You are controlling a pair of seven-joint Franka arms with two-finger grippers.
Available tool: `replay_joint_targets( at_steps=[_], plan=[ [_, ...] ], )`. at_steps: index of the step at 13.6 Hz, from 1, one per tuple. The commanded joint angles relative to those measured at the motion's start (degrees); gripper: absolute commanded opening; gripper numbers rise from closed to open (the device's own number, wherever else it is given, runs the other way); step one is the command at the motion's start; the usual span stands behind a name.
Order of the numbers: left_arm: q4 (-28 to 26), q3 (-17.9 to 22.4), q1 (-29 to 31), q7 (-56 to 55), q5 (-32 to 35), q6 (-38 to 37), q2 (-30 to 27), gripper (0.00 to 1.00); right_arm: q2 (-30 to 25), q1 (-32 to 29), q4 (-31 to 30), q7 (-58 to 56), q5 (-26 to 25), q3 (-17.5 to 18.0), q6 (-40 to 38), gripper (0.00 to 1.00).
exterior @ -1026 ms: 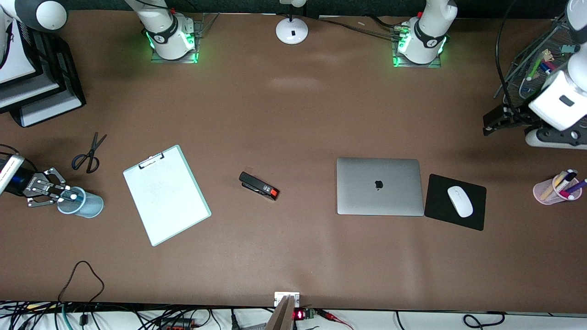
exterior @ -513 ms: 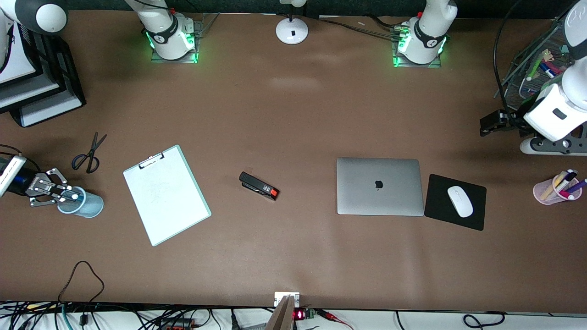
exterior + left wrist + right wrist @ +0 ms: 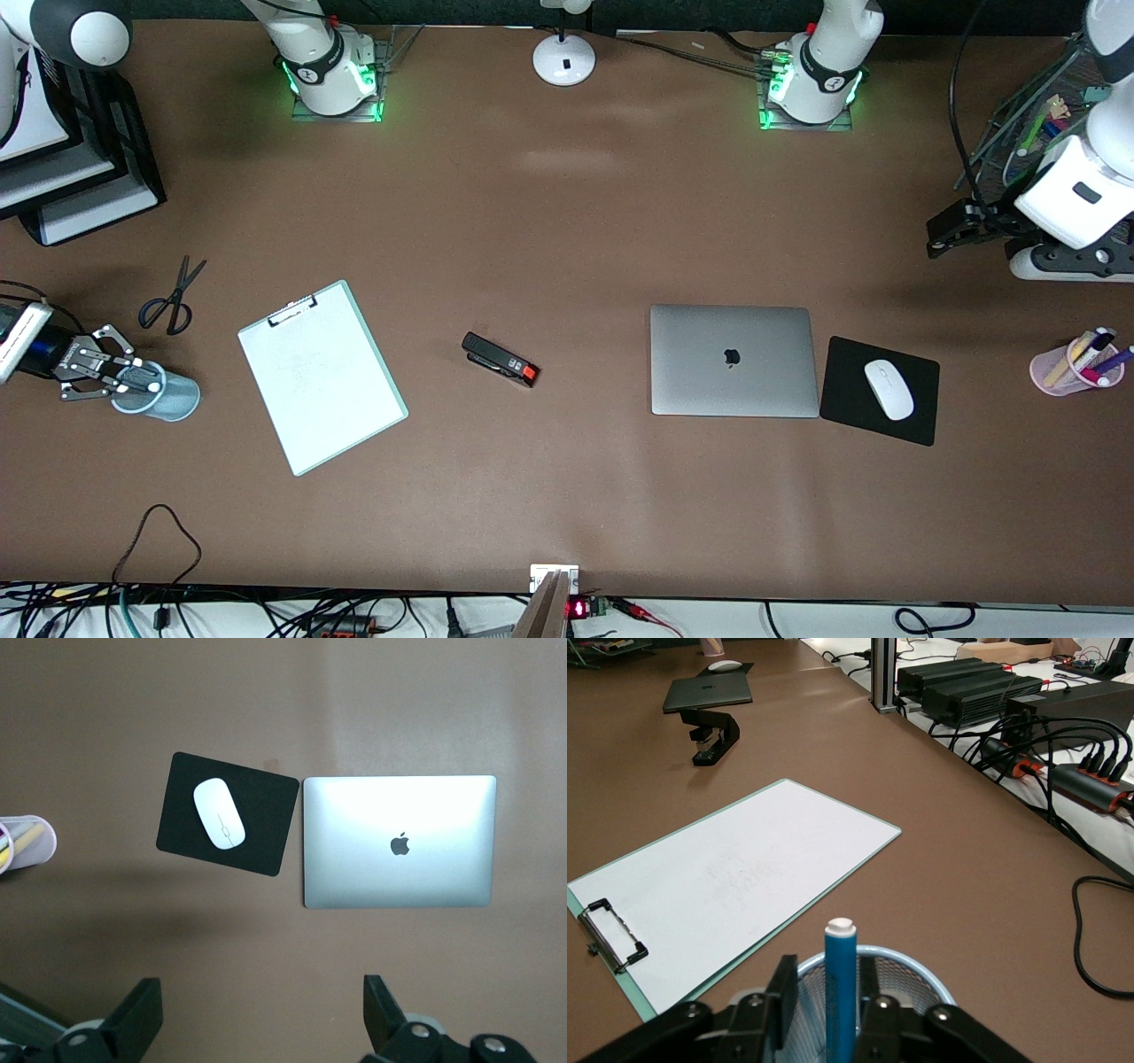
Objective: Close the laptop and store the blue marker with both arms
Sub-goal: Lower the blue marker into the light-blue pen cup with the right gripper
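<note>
Laptop [image 3: 733, 360] lies shut beside the mouse pad [image 3: 880, 390] under our idle, open left tool [image 3: 257, 1014]; we release the right tool [image 3: 826, 992], now opening around the marker [image 3: 841, 988], only once it sits upright in the cup [image 3: 156, 396].

Scissors [image 3: 172, 301], clipboard [image 3: 321, 376], stapler [image 3: 500, 359] and white mouse [image 3: 889, 389] on black mouse pad [image 3: 846, 416].

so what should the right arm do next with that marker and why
Probably keep opening the right end effector and let the blue marker drop. It stands upright between the fingers, its lower end already inside the blue mesh cup, and the laptop is already closed. The left end effector waits, open.
</note>
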Motion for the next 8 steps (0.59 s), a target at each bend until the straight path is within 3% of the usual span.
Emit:
replay_joint_targets(
  at_steps=[1,4,8],
  plan=[
    [-4.36,-0.33,0.42,-0.44,-0.77,0.84,-3.73,1.0,-0.3,-0.81,2.21,2.75,0.59,0.48,-1.22,1.0],
    [-3.75,-0.68,0.42,-0.18,-0.95,0.92,-3.82,1.0,-2.84,-0.2,2.83,7.64,-0.9,-0.13,-3.5,1.0],
    [-3.75,-0.94,0.42,1.49,-0.77,0.56,-4.17,1.0,-4.69,1.03,12.56,22.14,-9.16,0.31,-11.04,1.0]
  ],
)
